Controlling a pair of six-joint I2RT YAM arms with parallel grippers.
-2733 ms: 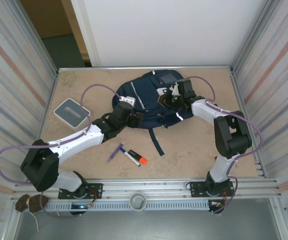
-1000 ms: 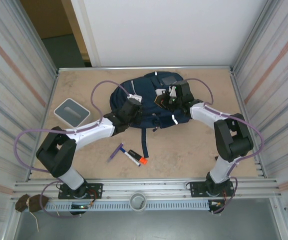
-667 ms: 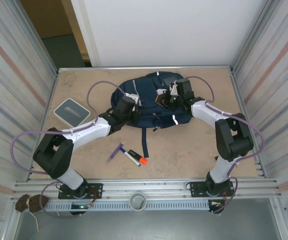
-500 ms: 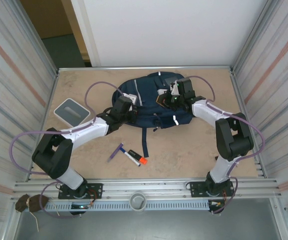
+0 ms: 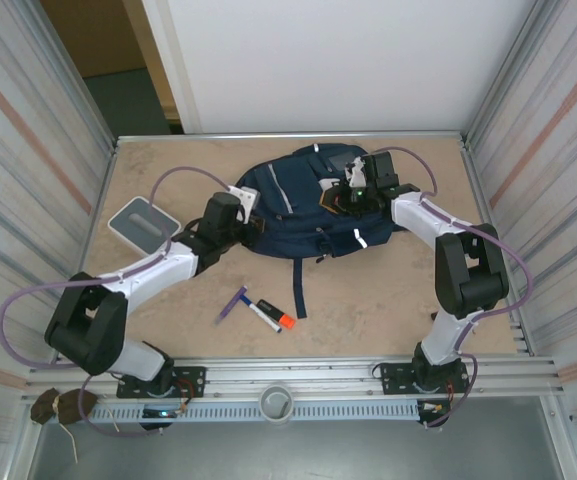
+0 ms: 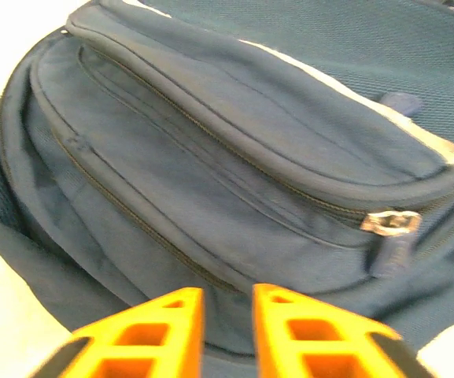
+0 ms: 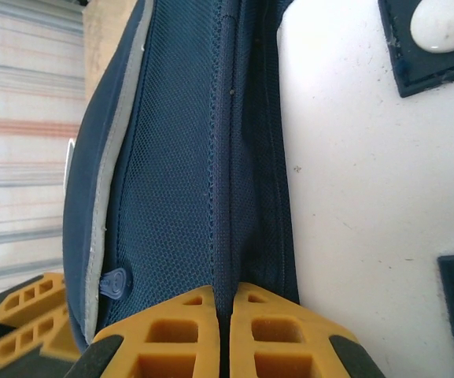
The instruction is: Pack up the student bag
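Item 1, backpack [image 5: 303, 210]: navy with thin white stripes. It lies flat at the 12 o'clock end of the table [image 5: 398, 290], with one dark strap [image 5: 298, 285] trailing toward 6 o'clock.

Item 2, my left gripper [image 6: 227, 315]: at the backpack's 9 o'clock edge. The fingers stand a narrow gap apart with nothing between them. In the wrist view a metal zip pull [image 6: 385, 223] lies ahead at 3 o'clock.

Item 3, my right gripper [image 7: 224, 323]: on the backpack's 2 o'clock corner. The fingers are pressed almost together, pinching a ridge of navy fabric beside a white panel [image 7: 352, 157].

Item 4, grey tray [image 5: 143, 222]: at 9 o'clock from the backpack, apart from it.

Item 5, blue pen [image 5: 233, 302] and orange-capped marker [image 5: 271, 314]: lying near each other at 7 o'clock from the backpack, beside the strap's end and well apart from both grippers.
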